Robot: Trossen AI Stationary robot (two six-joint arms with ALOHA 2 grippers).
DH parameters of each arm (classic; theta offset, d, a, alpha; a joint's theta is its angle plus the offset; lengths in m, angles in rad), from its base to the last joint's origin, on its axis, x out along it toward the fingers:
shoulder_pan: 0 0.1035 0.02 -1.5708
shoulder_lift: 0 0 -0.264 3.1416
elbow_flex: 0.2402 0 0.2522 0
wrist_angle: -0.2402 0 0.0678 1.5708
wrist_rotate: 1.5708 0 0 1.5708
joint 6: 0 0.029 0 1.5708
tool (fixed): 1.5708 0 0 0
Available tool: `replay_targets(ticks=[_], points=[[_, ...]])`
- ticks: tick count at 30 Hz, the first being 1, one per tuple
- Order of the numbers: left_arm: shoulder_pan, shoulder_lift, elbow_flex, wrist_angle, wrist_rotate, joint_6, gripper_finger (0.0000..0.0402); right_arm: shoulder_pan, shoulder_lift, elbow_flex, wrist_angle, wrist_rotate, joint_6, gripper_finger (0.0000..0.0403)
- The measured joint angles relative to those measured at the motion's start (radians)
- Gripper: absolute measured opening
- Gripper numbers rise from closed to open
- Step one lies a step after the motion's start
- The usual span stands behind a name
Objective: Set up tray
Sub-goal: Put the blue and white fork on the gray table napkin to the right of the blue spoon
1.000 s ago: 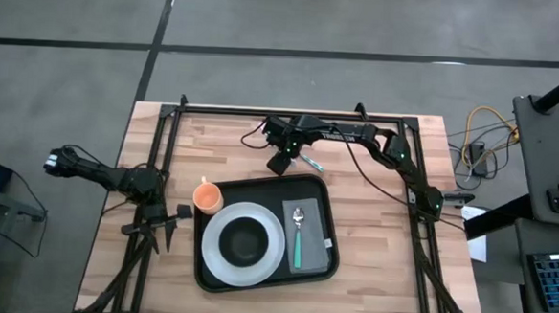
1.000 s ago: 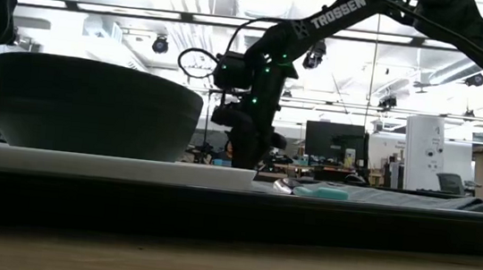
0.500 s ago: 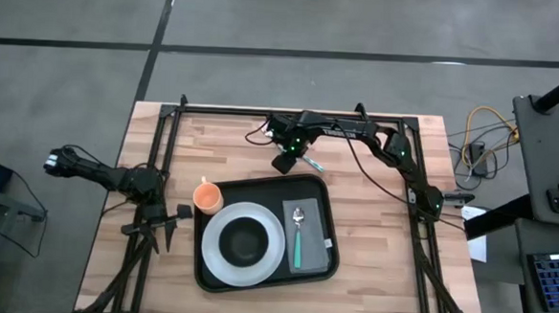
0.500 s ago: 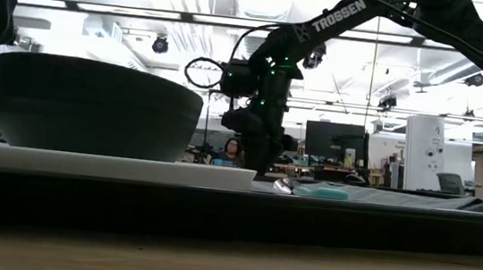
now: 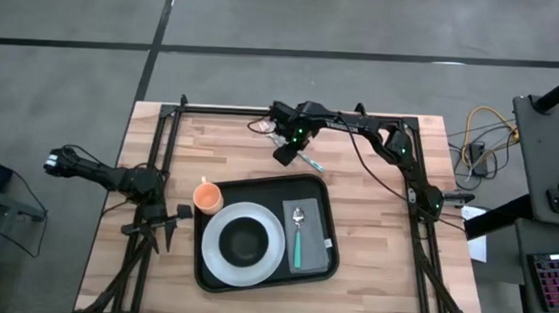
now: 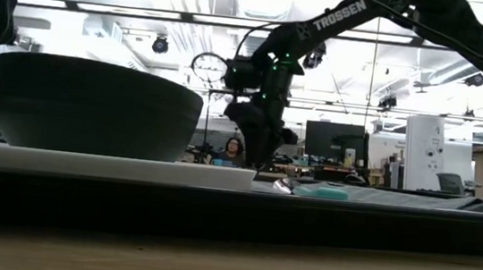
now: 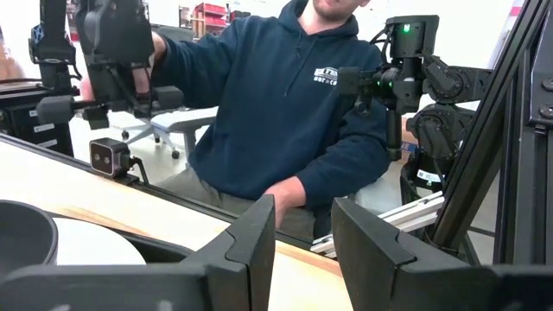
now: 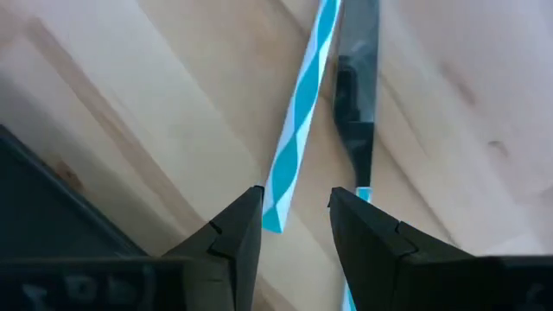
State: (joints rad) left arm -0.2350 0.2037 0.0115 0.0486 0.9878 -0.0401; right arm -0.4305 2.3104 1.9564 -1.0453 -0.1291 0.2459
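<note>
Tray (image 5: 259, 189) already carries plate, bowl, napkin, spoon. My right pincer (image 5: 287, 154), fingers apart and empty, hovers over the striped straw (image 8: 298, 104) on the bench; left pincer (image 5: 164, 229) idles apart.

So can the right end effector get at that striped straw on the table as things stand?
Probably yes. The right end effector hangs just above the blue-and-white striped straw, open, with the straw's end between its fingers and a dark-bladed knife right beside it.

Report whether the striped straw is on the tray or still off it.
Off it. The straw lies flat on the bare wood table, beyond the tray, with the right gripper above it.
</note>
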Motion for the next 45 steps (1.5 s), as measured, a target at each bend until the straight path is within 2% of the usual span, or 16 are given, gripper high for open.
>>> replay_targets(ticks=[10, 16, 24, 29, 37, 45], points=[[0.000, 0.000, 0.000, 0.000, 0.000, 0.000, 0.0098, 0.000, 0.000, 0.069, -0.073, -0.003, 0.000, 0.0127], [0.000, 0.000, 0.000, 0.000, 0.000, 0.000, 0.0098, 0.002, 0.000, 0.023, -0.091, -0.003, -0.031, 0.0127], [0.000, 0.000, 0.000, 0.000, 0.000, 0.000, 0.0098, 0.002, 0.000, -0.053, 0.004, -0.003, -0.037, 0.0127], [0.000, 0.000, 0.000, 0.000, 0.000, 0.000, 0.0098, 0.005, 0.034, -0.065, 0.004, -0.004, -0.037, 0.0127], [0.000, 0.000, 0.000, 0.000, 0.000, 0.000, 0.0098, 0.026, 0.135, 0.035, -0.024, 0.001, -0.059, 0.0127], [0.000, 0.000, 0.000, 0.000, 0.000, 0.000, 0.0098, 0.029, 0.148, 0.065, -0.053, 0.005, -0.076, 0.0105]])
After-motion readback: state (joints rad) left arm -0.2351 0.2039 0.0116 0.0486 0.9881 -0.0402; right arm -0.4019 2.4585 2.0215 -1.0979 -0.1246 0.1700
